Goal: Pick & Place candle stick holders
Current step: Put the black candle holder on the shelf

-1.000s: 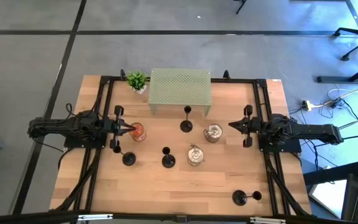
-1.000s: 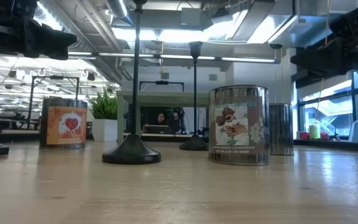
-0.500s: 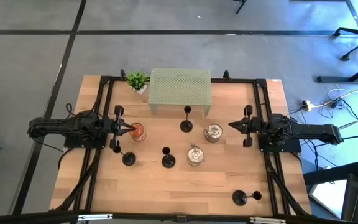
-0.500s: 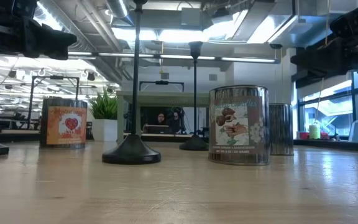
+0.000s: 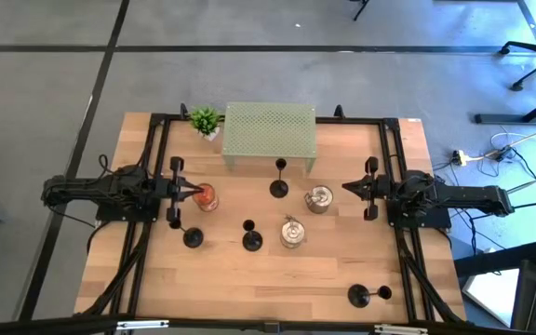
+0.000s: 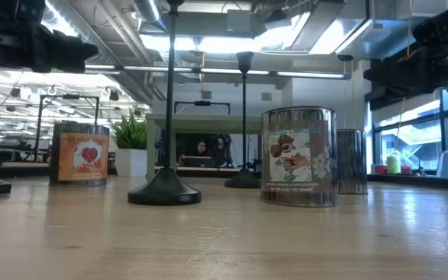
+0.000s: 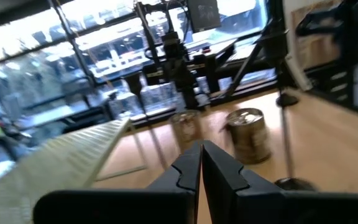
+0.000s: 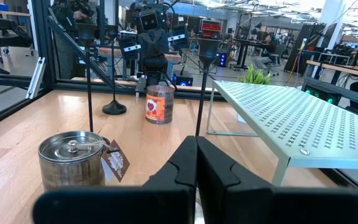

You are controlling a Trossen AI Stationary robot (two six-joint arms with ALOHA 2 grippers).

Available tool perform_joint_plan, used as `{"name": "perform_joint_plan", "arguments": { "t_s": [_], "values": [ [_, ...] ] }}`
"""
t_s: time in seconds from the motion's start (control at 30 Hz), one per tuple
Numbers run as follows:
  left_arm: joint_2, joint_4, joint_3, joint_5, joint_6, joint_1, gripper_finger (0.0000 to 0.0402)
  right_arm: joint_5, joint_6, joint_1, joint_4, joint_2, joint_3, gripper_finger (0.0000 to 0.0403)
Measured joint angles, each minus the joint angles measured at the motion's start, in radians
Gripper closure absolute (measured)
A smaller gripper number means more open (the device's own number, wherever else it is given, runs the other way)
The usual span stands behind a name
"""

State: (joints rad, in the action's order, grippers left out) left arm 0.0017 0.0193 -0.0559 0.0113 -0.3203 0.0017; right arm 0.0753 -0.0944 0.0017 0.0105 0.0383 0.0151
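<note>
Wooden tabletop [image 5: 249, 279] is carrying four slim black candlestick holders [image 5: 278, 189] standing untouched mid-table and near its front edge, since left gripper [image 5: 194, 193] and right gripper [image 5: 347, 189] are hovering pinched shut, empty, at opposite side edges.

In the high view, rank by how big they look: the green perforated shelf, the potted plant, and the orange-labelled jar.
1. Green perforated shelf, clearly largest.
2. Potted plant and orange-labelled jar look about alike from above; I would not rank them.

No legible text: print on can label [image 6: 299, 155] and jar label [image 6: 82, 155] too small.
</note>
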Motion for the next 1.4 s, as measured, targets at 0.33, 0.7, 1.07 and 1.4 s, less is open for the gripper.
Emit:
{"name": "perform_joint_plan", "arguments": {
  "t_s": [0.33, 0.7, 1.07, 1.4],
  "values": [
    [0.0, 0.0, 0.0, 0.024, -0.016, 0.0, 0.039, 0.0, 0.0, 0.0, 0.0, 0.0, 0.0, 0.0397],
    [0.0, -0.053, 0.0, 0.007, -0.013, 0.0, 0.0389, 0.0, 0.0, 0.0, 0.0, 0.0, 0.0, 0.0397],
    [0.001, -0.129, 0.0, -0.004, 0.224, 0.0, 0.0393, 0.0, 0.0, 0.0, 0.0, 0.0, 0.0, 0.0397],
    [0.001, -0.169, 0.0, 0.065, 0.187, 0.0, 0.0391, 0.0, 0.0, 0.0, 0.0, 0.0, 0.0, 0.0397]
  ]
}}
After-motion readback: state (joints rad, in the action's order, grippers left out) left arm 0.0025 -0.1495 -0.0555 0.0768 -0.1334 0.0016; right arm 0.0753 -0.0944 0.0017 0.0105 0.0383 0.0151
